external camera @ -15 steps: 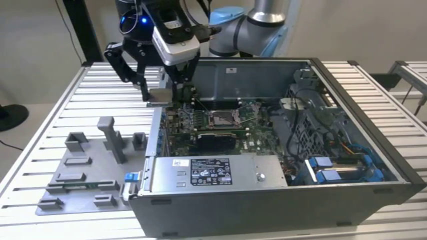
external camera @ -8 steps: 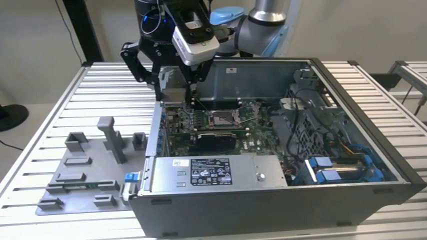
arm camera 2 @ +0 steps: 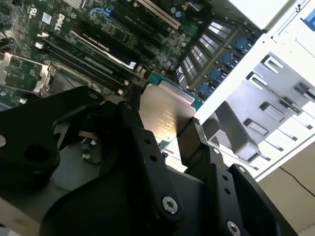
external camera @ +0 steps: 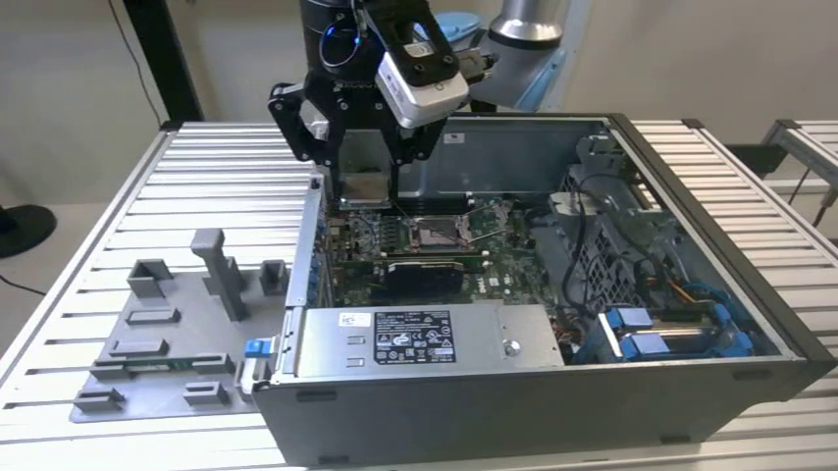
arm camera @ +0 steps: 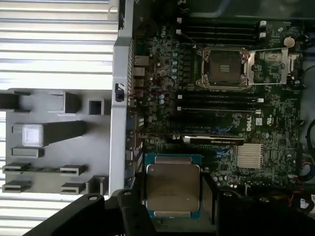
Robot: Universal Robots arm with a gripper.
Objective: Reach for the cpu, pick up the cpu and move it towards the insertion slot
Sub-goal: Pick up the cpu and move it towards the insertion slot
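You can see the lower edge of the small square silvery-topped cpu [arm camera: 173, 191] in the first wrist view; the black metal gripper [arm camera: 172, 216] stands to either side of it, and the picture's lower edge cuts that gripper's links off. In the second wrist view the same black links hide only some of the cpu's [arm camera 2: 165, 115] edges. In the exterior view the cpu [external camera: 365, 188] sits partly behind the gripper's fingers [external camera: 318, 137], and the grey upper arm [external camera: 524, 25] runs out past the top edge.
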